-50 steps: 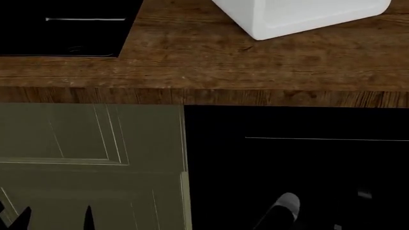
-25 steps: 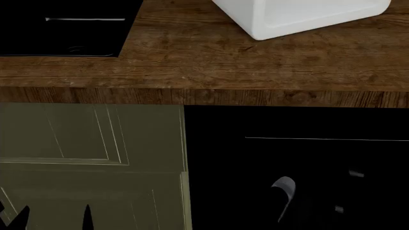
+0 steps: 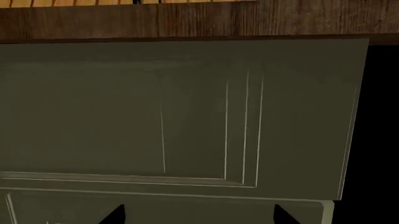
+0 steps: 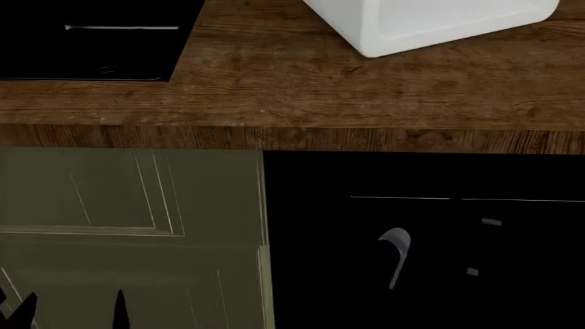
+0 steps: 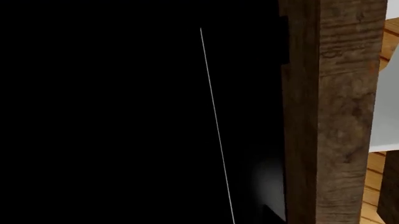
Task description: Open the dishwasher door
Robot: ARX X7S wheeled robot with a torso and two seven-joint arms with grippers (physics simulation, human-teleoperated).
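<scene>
Dishwasher door (image 4: pixel 311 274) shut beneath the countertop (image 4: pixel 292 103); right gripper (image 4: pixel 434 247) pale grey against it, jaws' state indiscernible.

Flat, even render light, sharp throughout, no blur; white basin is brightest; below the countertop the dishwasher door (image 4: pixel 420 240) reads near-featureless black, swallowing detail; no distinct cast shadows.

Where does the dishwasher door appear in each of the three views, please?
Head view: dishwasher door at lower right, under the wooden countertop.
Left wrist view: only a black sliver beside the green cabinet door.
Right wrist view: fills most of the frame.
Shared landmark: the countertop edge.
</scene>
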